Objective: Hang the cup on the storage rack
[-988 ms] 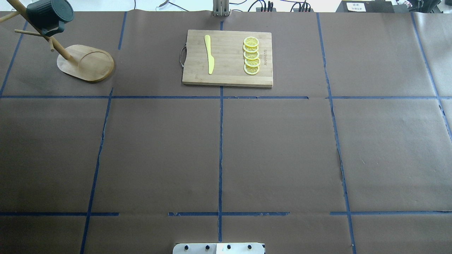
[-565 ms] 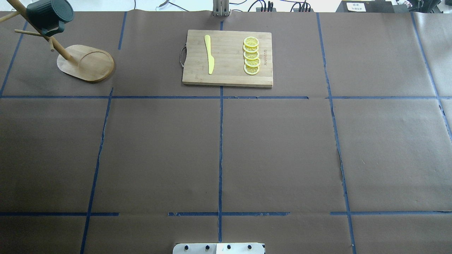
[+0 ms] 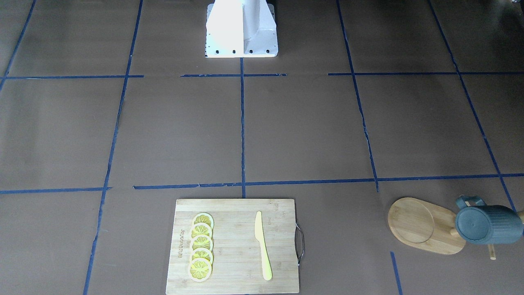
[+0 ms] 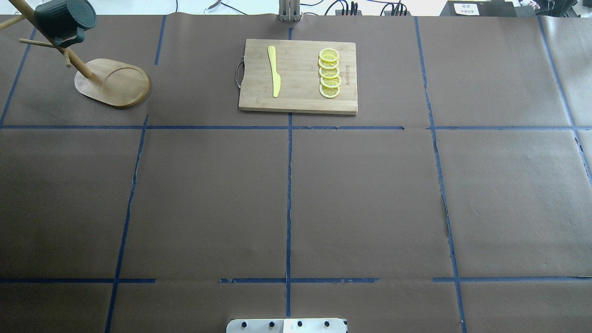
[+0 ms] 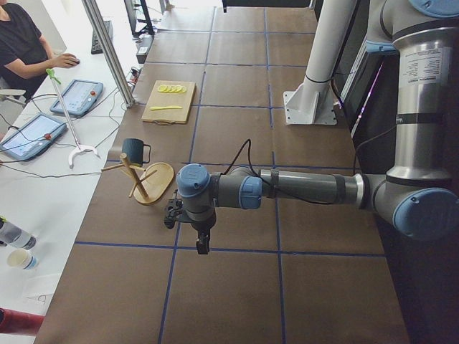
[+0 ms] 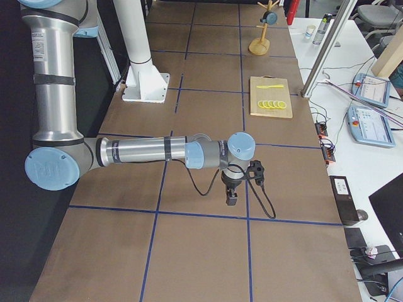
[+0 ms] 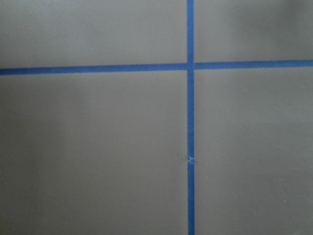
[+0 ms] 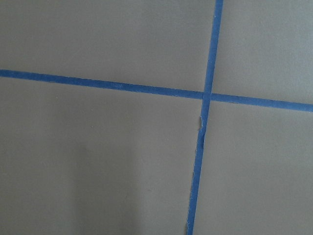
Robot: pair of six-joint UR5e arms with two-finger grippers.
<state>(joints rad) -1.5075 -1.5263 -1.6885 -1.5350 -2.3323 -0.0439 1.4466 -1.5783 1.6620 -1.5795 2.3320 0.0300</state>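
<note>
The dark teal-grey ribbed cup (image 4: 64, 18) hangs by its handle on a peg of the bamboo storage rack (image 4: 113, 83) at the table's far left corner. It also shows in the front-facing view (image 3: 487, 224), over the rack's oval base (image 3: 417, 225). My left gripper (image 5: 203, 244) hangs above the table, apart from the rack (image 5: 147, 183). My right gripper (image 6: 231, 196) hangs above the table far from the rack (image 6: 259, 45). I cannot tell whether either gripper is open or shut. Both wrist views show only brown paper and blue tape.
A rectangular bamboo cutting board (image 4: 298, 76) lies at the far middle with a yellow knife (image 4: 274, 71) and a row of lemon slices (image 4: 329, 73). The robot's white base (image 3: 241, 28) stands at the near edge. An operator (image 5: 21, 43) sits beyond the far edge.
</note>
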